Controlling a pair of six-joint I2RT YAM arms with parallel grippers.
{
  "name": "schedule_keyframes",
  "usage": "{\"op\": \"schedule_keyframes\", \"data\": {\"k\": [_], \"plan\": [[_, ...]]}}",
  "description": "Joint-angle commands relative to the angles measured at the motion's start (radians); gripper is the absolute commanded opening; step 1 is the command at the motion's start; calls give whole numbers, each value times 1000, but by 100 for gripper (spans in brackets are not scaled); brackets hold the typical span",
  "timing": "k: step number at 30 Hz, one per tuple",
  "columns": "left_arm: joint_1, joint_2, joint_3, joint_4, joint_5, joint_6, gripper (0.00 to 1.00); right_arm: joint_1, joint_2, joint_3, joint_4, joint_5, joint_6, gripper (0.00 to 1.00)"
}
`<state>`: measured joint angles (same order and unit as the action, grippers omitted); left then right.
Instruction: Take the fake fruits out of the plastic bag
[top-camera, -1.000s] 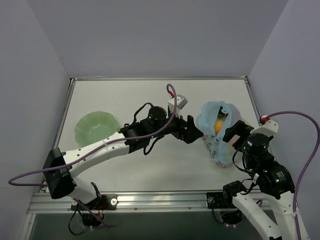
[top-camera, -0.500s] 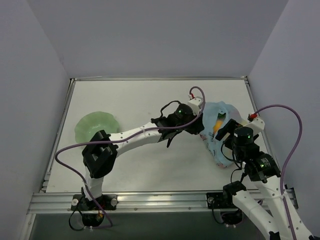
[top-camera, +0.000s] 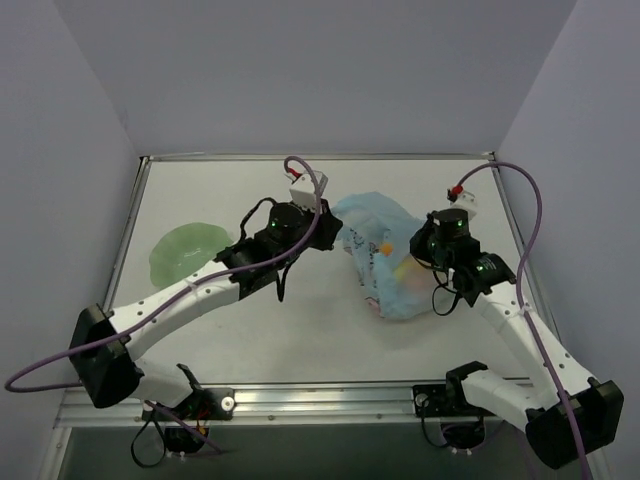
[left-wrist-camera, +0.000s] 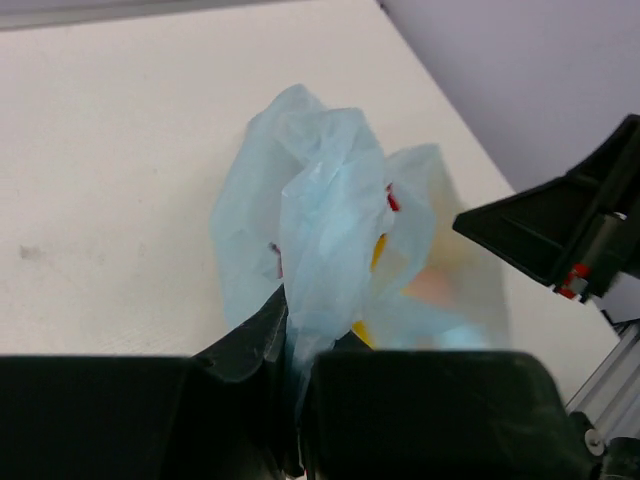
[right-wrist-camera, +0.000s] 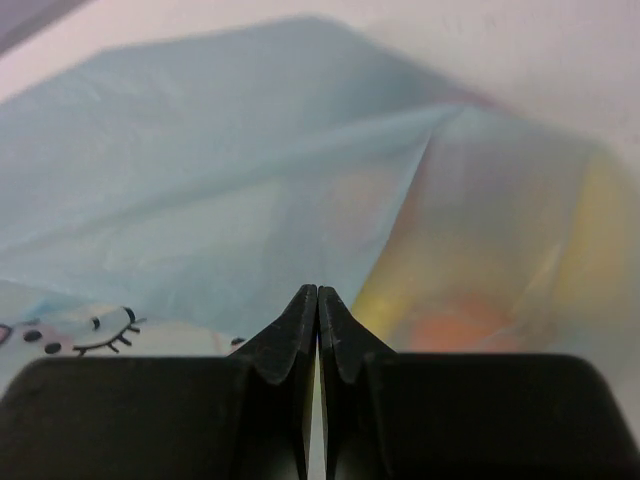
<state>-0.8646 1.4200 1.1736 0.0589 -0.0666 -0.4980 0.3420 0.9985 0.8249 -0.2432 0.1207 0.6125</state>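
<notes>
The light-blue plastic bag (top-camera: 372, 222) lies crumpled mid-table between my two arms. Fake fruits show through its film: an orange one (top-camera: 385, 247) and a yellow-pink blur (top-camera: 405, 271). My left gripper (top-camera: 335, 228) is shut on a bunched fold at the bag's left side; the left wrist view shows the film (left-wrist-camera: 320, 220) running down between the fingers of the gripper (left-wrist-camera: 300, 335), with a yellow piece (left-wrist-camera: 378, 250) behind. My right gripper (top-camera: 414, 263) sits at the bag's right side, and its closed tips (right-wrist-camera: 318, 292) appear to pinch the film (right-wrist-camera: 200, 180), beside an orange glow (right-wrist-camera: 455, 325).
A pale green plate (top-camera: 185, 250) sits at the left of the table, apart from the bag. Grey walls enclose the table on three sides. The metal rail (top-camera: 300, 400) and both arm bases line the near edge.
Both grippers have gone from open to shut. The left gripper has drawn back leftward with the bag, which now lies nearer the table's middle. The right arm has reached forward and left after it.
</notes>
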Motion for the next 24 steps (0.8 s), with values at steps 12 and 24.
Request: {"op": "schedule_keyframes", "data": {"k": [12, 24], "plan": [[-7, -87, -112, 96, -4, -60, 2, -176, -256, -118, 149, -91, 21, 0], [10, -135, -95, 153, 24, -88, 3, 549, -85, -92, 375, -213, -22, 80]]}}
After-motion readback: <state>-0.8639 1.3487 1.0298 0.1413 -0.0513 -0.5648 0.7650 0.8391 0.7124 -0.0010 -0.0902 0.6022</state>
